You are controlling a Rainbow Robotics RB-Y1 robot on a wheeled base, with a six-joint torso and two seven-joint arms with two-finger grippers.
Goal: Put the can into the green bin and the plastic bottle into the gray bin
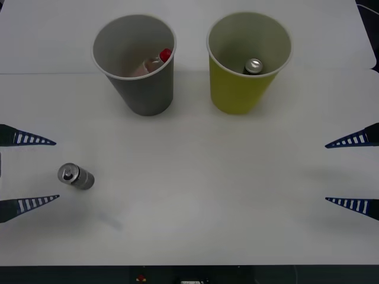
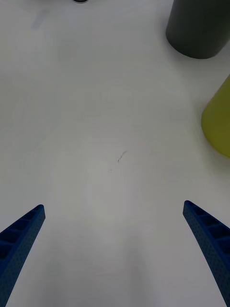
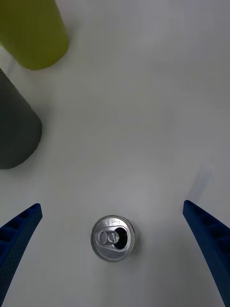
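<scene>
Both arms at the table's sides — left gripper (image 1: 56, 168) and right gripper (image 1: 325, 171) spread, empty.

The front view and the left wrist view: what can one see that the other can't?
Front view alone: the insides of the bins, with the plastic bottle in the gray bin and a can in the green bin, plus the right end effector, open at the table's right side.

Left wrist view alone: a close-up of the pull tab and opening on top of the can on the table.

Both: that standing can, between the open left end effector's fingers, both bins' outsides, and the white table.
</scene>
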